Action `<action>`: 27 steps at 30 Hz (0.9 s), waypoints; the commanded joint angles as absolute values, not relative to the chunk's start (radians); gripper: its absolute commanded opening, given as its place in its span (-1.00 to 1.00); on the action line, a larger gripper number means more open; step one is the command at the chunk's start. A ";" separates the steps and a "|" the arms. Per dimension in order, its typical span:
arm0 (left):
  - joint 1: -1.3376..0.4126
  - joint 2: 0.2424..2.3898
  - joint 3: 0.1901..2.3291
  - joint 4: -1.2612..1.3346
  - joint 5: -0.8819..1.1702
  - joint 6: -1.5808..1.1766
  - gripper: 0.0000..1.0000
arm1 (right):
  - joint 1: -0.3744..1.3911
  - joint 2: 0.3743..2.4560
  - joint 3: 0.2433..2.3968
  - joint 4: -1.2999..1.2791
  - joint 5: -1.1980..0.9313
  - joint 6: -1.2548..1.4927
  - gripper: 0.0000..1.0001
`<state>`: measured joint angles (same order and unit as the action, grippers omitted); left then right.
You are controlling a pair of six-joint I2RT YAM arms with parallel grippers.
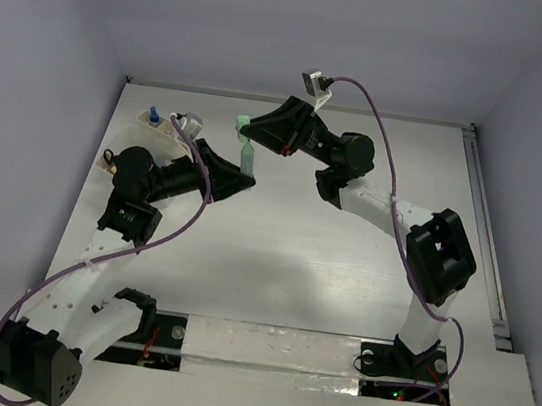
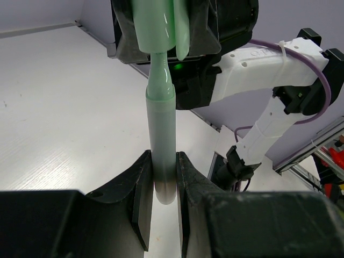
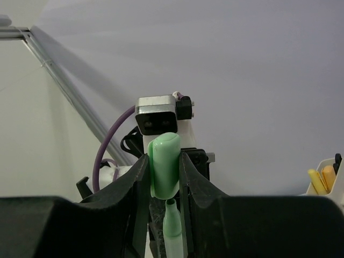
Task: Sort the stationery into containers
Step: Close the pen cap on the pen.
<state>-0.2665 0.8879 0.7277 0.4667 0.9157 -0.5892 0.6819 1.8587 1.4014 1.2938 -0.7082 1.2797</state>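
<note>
Green plastic fills both my claws: the marker (image 2: 162,134) hangs in mid-air between them, above the table (image 1: 339,293), at upper centre of the overhead view. My left claw (image 2: 162,180) is pinching the lower end of its pale barrel, so the nib end points straight at my other arm. My right claw (image 3: 164,177) is pinching the green cap (image 3: 164,161), lined up on the same axis. The marker's narrow neck shows bare just below the cap, so the cap is not fully seated. I judge each piece gets its own claw because one claw alone cannot work a cap. The container (image 1: 156,127) sits at upper left of the overhead view with a blue-capped pen (image 1: 152,112) standing in it; the marker is not yet in it
</note>
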 commanded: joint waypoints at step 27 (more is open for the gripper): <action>-0.285 0.758 0.719 0.805 0.743 -0.745 -1.00 | 0.721 1.778 1.315 1.715 -0.672 1.290 -1.00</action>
